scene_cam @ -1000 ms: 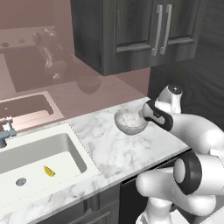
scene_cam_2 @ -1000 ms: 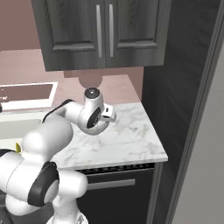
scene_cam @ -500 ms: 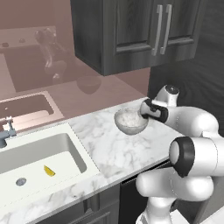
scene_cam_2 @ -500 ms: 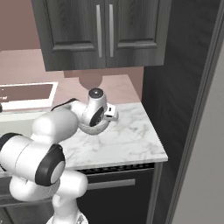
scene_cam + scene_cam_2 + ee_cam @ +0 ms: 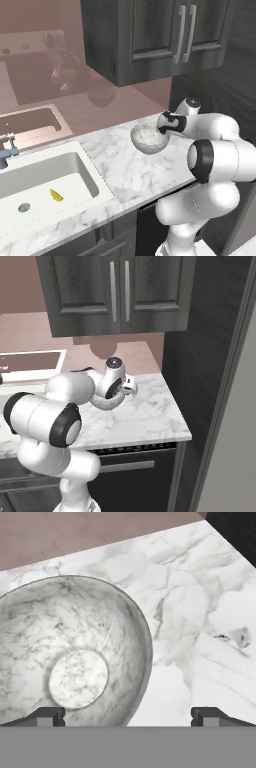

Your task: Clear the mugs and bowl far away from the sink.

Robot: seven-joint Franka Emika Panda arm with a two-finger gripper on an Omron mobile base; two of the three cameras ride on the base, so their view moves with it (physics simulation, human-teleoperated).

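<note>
The speckled grey-white bowl [image 5: 149, 138] stands on the marble counter [image 5: 125, 170], right of the sink [image 5: 95, 172]. From the bowl's right, my gripper [image 5: 163, 129] reaches over its rim. In the hand view the bowl [image 5: 75, 657] takes up the left half, and my gripper [image 5: 127, 714] is open, its two tips wide apart with the bowl's near rim between them. Neither tip visibly touches the rim. In the right base view, only the bowl's lower edge [image 5: 100, 404] shows under my hand. The mugs are out of view.
The white basin holds a small yellow scrap [image 5: 56, 195] and a round drain [image 5: 23, 207], with the faucet [image 5: 7, 152] at its left. Dark cabinets [image 5: 150, 35] hang above the counter. A tall dark panel [image 5: 210, 356] bounds the counter's right end.
The arm's elbow has swung forward and the hand has edged slightly left toward the bowl. The bowl has stayed in place.
</note>
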